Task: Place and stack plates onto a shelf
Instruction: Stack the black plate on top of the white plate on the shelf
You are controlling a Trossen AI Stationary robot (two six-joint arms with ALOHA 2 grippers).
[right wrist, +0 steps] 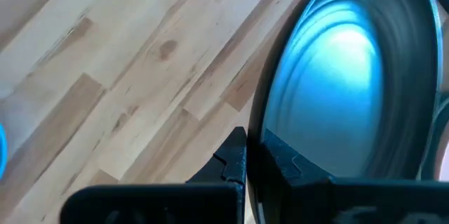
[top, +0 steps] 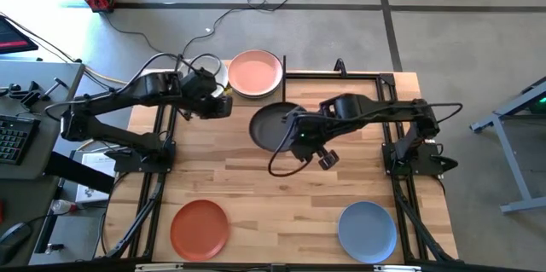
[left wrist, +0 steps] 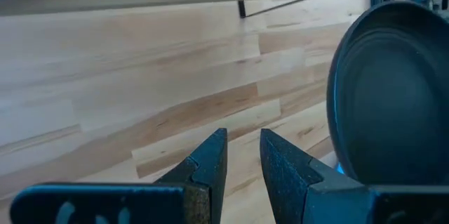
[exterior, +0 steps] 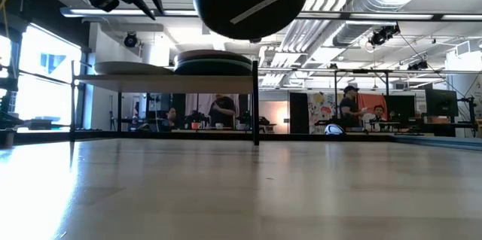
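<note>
Held high over the tabletop, closest to the overhead camera, the right gripper is clamped on the near rim of a charcoal plate, its 2 fingers pinching the edge between them; the right wrist view shows the plate's rim wedged between the dark fingertips, with the dish standing on edge past them. From table height the same plate hangs in the air, well clear of the wood, showing its dark underside with a pale strip across it, above and just right of the shelf. That shelf, a light board on thin black uprights, stands at the far side of the table and already carries plates: a pink plate on top of the right-hand stack and an off-white plate beside it, partly hidden by the left arm. The charcoal plate sits just in front of the pink one, its far edge near the shelf's front rail. The left gripper hovers at the shelf's front left, empty, its fingers parted by a narrow gap. Down on the near edge of the table lie 2 more plates, well apart: a terracotta orange plate on the left and a blue plate on the right.
</note>
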